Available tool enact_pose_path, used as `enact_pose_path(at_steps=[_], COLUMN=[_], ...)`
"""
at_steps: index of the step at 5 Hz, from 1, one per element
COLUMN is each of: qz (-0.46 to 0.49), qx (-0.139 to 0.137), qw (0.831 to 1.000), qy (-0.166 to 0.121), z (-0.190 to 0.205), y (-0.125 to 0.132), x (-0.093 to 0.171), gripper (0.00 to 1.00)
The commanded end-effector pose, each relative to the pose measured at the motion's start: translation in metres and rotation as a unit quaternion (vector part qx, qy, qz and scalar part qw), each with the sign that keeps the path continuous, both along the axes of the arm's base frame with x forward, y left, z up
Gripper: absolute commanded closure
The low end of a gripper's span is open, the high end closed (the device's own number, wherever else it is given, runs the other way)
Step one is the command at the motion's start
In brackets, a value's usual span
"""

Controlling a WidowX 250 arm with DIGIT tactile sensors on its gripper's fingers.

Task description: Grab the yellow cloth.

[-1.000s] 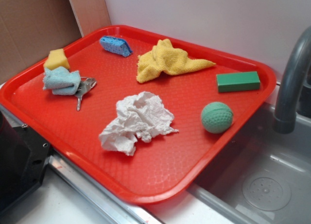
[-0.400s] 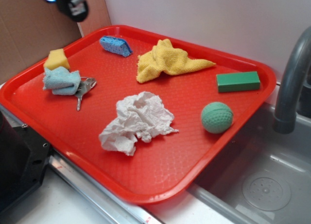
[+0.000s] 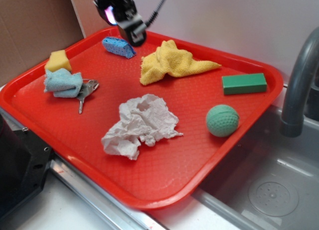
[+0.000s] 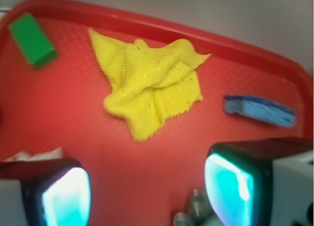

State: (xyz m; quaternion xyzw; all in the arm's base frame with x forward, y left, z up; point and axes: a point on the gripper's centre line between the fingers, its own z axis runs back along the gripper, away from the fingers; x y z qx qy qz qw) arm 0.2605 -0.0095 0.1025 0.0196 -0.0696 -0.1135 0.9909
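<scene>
Yellow cloth (image 3: 172, 62) lies crumpled on the far middle of the red tray (image 3: 164, 190), one corner trailing right toward the green block (image 3: 244, 83). Nothing touches it; free on all sides, so an approach from above looks easy.

Claw (image 3: 130, 28) hangs at the far left of the tray, above and just beside the blue sponge (image 3: 118, 46), left of the cloth and apart from it. In the wrist view its two fingers sit wide apart at the bottom corners with bare tray between them: open, nothing held. Likely spread this wide to straddle the bunched folds.

Exterior view gives the whole layout: white tissue wad (image 3: 139, 125) near the middle, green ball (image 3: 222, 120) to the right, yellow sponge block (image 3: 58, 60), light-blue cloth (image 3: 63, 83) and keys (image 3: 84, 93) at the left, and a faucet (image 3: 299, 85) over the sink on the right. Most of that is out of the wrist view.

Wrist view, a bit blurred, shows what the exterior cannot: the finger gap, and the cloth's ribbed weave and raised centre fold, sitting ahead of the claw and not yet between the fingers.

Judgement: reach stage, grasp not started.
</scene>
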Motion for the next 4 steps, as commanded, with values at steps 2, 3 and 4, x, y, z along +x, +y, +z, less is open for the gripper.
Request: enact_pose_path(at_steps=[2,3,4], qz=[-0.01,-0.017,-0.022], qx=[0.027,0.024,0.026], qw=[1.0,1.0,0.999], qy=[-0.011,-0.002,0.011], z=[-0.051,-0.063,-0.079], y=[0.012,0.008,0.004], x=[0.051,0.055,0.058], gripper=[0.0,0.0,0.0])
